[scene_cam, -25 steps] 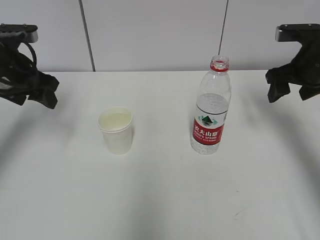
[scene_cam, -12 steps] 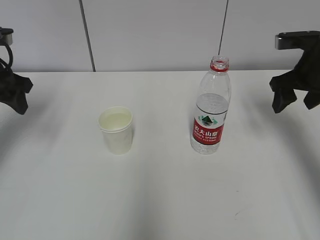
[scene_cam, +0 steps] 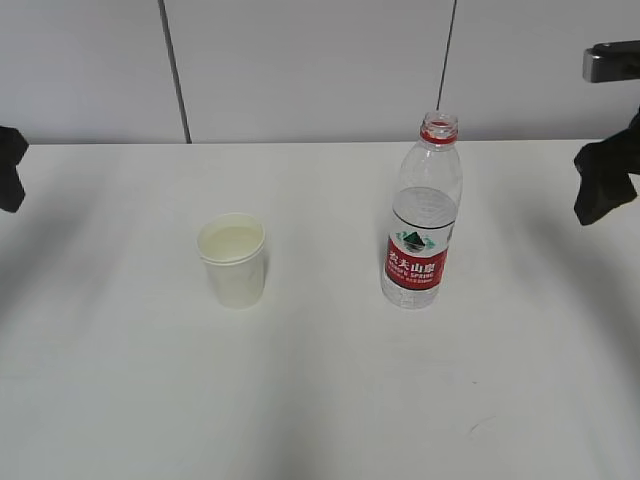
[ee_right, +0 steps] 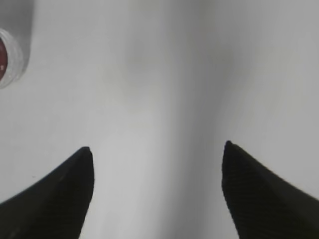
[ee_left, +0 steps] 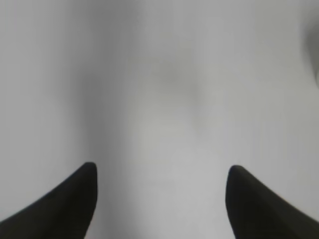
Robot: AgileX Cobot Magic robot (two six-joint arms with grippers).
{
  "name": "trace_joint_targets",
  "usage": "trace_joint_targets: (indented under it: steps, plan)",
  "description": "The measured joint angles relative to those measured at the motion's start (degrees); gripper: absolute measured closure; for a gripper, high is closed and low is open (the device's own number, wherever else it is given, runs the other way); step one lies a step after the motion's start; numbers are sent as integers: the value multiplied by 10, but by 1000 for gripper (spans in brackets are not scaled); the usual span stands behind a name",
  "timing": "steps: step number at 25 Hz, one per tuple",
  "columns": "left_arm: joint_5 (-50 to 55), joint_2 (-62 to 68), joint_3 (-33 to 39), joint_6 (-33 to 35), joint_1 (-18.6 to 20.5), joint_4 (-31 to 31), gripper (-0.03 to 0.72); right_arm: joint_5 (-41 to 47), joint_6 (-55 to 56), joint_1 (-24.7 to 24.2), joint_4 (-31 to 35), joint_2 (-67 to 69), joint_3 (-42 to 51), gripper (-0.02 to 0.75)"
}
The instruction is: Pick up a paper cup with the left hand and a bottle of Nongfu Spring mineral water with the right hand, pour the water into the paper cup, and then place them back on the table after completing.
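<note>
A white paper cup [scene_cam: 233,260] stands upright on the white table [scene_cam: 320,400], left of centre, with clear water in it. A clear Nongfu Spring bottle [scene_cam: 423,215] with a red label and no cap stands upright to its right, partly filled. My left gripper [ee_left: 159,172] is open and empty over bare table; in the exterior view only a bit of it [scene_cam: 10,168] shows at the left edge. My right gripper [ee_right: 157,149] [scene_cam: 603,185] is open and empty, far right of the bottle. The bottle's edge [ee_right: 7,57] shows at the right wrist view's upper left.
A grey panelled wall [scene_cam: 300,70] runs behind the table. A pale blurred shape [ee_left: 313,45] sits at the right edge of the left wrist view.
Both arms have drawn outward, away from the cup and the bottle: the left arm to the left edge, the right arm to the right edge. Cup and bottle have not moved.
</note>
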Motion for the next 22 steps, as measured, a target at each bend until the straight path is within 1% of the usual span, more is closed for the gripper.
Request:
trace_joint_targets:
  steps: [6, 10, 15, 22]
  plan:
    - [1, -93, 93, 0, 0, -2, 198, -30, -5, 0, 0, -102, 112, 150]
    - [0, -171, 148, 0, 0, -7, 198, -35, -7, 0, 0, -172, 182, 150]
    - [5, -274, 213, 0, 0, -11, 198, -39, -9, 0, 0, -261, 247, 150]
    - [41, -429, 283, 0, 0, -11, 198, -43, -9, 0, 0, -381, 331, 150]
